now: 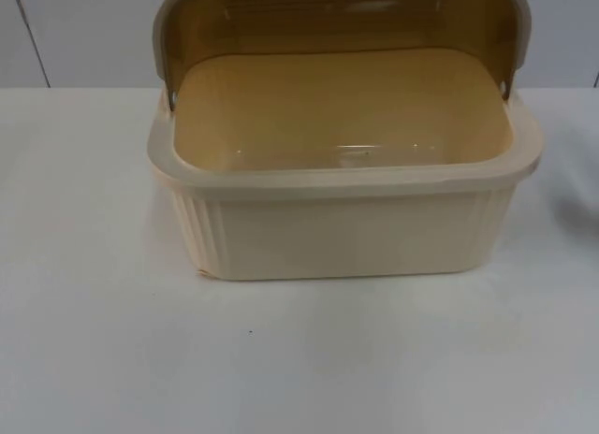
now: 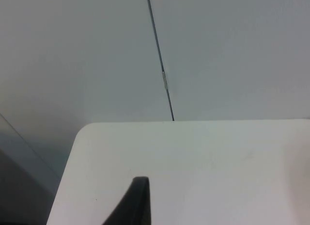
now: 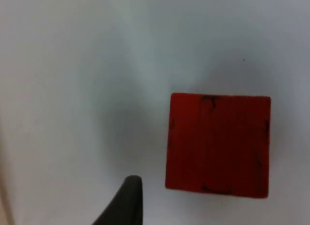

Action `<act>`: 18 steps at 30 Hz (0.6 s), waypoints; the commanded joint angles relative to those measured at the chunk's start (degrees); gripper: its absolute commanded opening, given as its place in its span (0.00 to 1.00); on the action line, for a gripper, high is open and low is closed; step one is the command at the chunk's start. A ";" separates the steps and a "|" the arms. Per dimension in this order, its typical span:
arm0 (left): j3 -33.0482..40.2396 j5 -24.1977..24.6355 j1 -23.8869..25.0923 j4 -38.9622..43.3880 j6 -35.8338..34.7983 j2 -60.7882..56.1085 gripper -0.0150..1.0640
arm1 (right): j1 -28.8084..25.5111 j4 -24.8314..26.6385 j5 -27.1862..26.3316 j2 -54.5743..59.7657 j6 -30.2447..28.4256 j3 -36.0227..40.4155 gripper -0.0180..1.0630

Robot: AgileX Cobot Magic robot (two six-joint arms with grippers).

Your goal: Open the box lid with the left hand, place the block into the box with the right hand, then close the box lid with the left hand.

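White table [image 1: 94, 359] lies bare on every side of the box in the top view, with wide free room in front of the box and to its left, and a narrower strip to its right. Behind the table stands the grey wall [image 1: 84, 32].

In the left wrist view, one black fingertip [image 2: 138, 200] of the left gripper [image 2: 138, 205] hangs above the table near a rounded table corner [image 2: 85, 133], where the top ends at the wall; a thin dark seam [image 2: 160, 60] runs down the wall to the table edge. Whether this gripper's fingers are spread or pressed together I cannot tell.

The cream box [image 1: 346, 233] stands in the middle of the table, its ribbed front wall facing the camera. Its brown translucent lid [image 1: 337, 22] is tilted up and back at the far rim, so the box is open. The inside is smooth and holds nothing.

In the right wrist view, the red block [image 3: 218, 145] lies flat on the white table, outside the box, with free table all around it. One black fingertip [image 3: 128, 203] of the right gripper [image 3: 128, 208] hangs just beside the block's near left corner and does not touch it. The state of this gripper's fingers I cannot tell either.
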 commanded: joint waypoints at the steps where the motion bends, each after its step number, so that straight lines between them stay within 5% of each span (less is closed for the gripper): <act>1: -0.18 -0.23 0.12 -0.60 -0.02 0.04 0.98 | -0.32 -0.91 -2.04 0.59 0.85 -0.01 0.93; 18: -0.18 -0.34 0.12 0.72 -0.02 0.30 0.98 | -0.36 -0.81 2.78 9.43 2.56 -8.22 0.93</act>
